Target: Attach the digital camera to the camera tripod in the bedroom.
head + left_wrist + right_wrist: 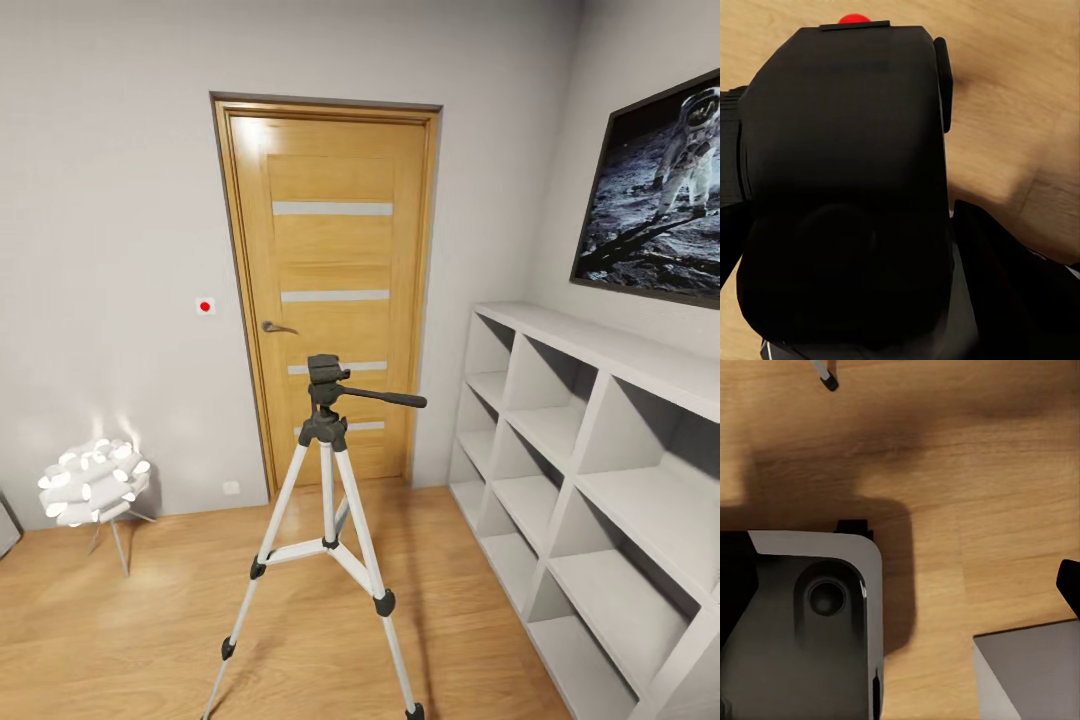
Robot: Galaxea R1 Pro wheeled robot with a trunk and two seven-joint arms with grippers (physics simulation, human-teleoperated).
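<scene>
The camera tripod [328, 480] stands on the wood floor in front of the wooden door, with silver-white legs spread. Its dark grey head [326, 372] is bare, and the pan handle [385, 397] points right. One black tripod foot [830, 382] shows in the right wrist view. Very close in the left wrist view is the black digital camera [847, 127], its red dot [855, 18] at the far end. My left gripper [847, 225] is shut on it, with a dark finger [1009, 289] beside the body. My right gripper [904, 585] hangs open over the floor, holding nothing.
White cube shelves [600, 480] line the right wall under the astronaut picture [655, 195]. The wooden door [330, 290] is closed behind the tripod. A white floor lamp [95, 483] stands at the left. Grey parts of my own base [802, 622] sit below the right gripper.
</scene>
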